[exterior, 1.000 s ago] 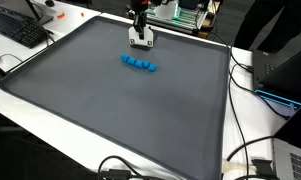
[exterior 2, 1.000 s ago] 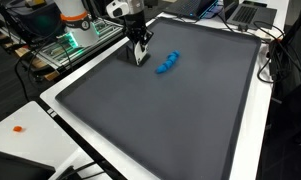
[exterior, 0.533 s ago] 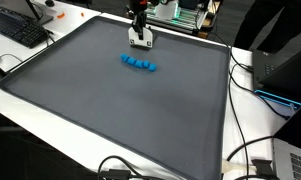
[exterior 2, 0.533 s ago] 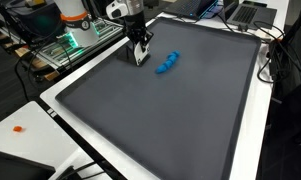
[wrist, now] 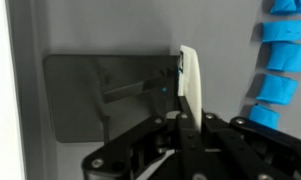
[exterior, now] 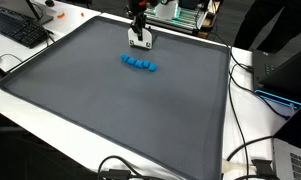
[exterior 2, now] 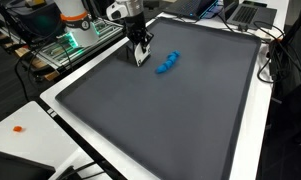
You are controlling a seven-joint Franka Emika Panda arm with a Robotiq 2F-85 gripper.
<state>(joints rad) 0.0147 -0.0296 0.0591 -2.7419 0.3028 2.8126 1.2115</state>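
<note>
Our end effector [exterior: 141,42] hangs low over the far part of the grey mat [exterior: 110,110] that covers the white table [exterior 2: 35,120]. Its jaws are closed on a thin thing. In the wrist view a thin white piece [wrist: 188,72] stands at the tips of the end effector [wrist: 185,92]. It is a held thing, not part of the fingers.

The blue blocks [exterior: 140,64] lie in a short, slightly bent row on the mat, near the end effector [exterior 2: 140,57] but apart from it. In an exterior view the blue blocks [exterior 2: 167,64] sit beside it, and in the wrist view they run down the right edge [wrist: 282,60].

We see two risks. The tips look very close to the mat, so a small drop could press or drag them on the surface and ruck it. The blocks also appear to touch one another, so a sideways sweep with the jaws shut could nudge one and scatter the row. With the thin white piece between the jaws, any descent onto a block would push it away rather than straddle it.
</note>
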